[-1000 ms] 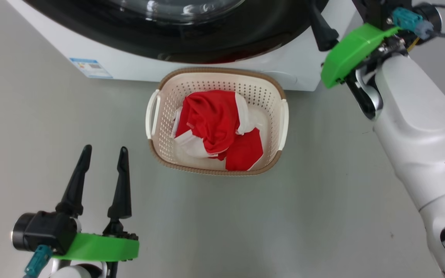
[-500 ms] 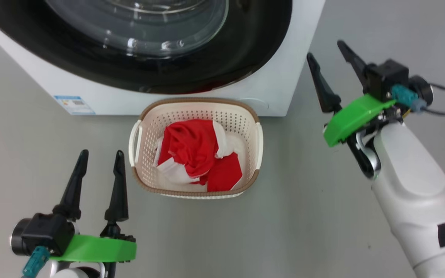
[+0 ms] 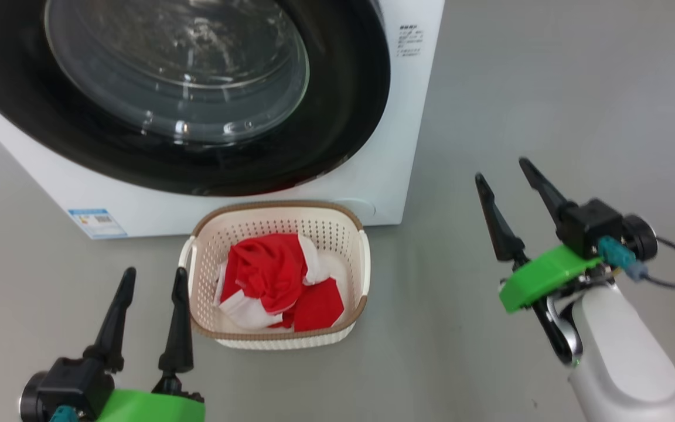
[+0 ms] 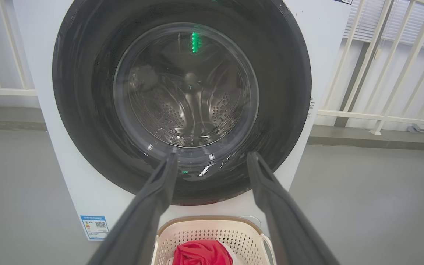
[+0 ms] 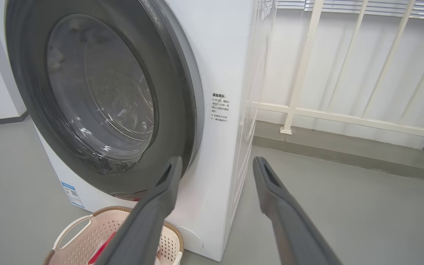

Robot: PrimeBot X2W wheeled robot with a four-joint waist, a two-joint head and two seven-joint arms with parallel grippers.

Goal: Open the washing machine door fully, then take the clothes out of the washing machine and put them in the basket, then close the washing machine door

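Head camera looking down: the washing machine door point(image 3: 173, 88) lies flat against the front of the washing machine point(image 3: 396, 176). On the right wrist camera its black rim hugs the white panel with no gap that I can make out, so I call it shut. Through the glass on the left wrist camera I get the perforated drum point(image 4: 186, 110), bare steel with nothing red in it as far as I can tell. The clothes point(image 3: 273, 281) are a red and white heap inside the basket point(image 3: 279, 206), which stands on the grey floor point(image 3: 490, 88) just in front of the machine, below the door and to the right of the blue label point(image 3: 96, 220). My left gripper point(image 3: 154, 272) hovers just beside the basket's left handle, its fingers point(image 3: 115, 316) spread apart with nothing between them. My right gripper point(image 3: 501, 169) hangs off to the right of the machine, well clear of the door, jaws also wide and empty. My read: door opened, laundry moved and door closed are all done, going by how things lie. All that looks left is to confirm the latch has caught, which I cannot judge from here, and to pull both arms back without clipping the basket.
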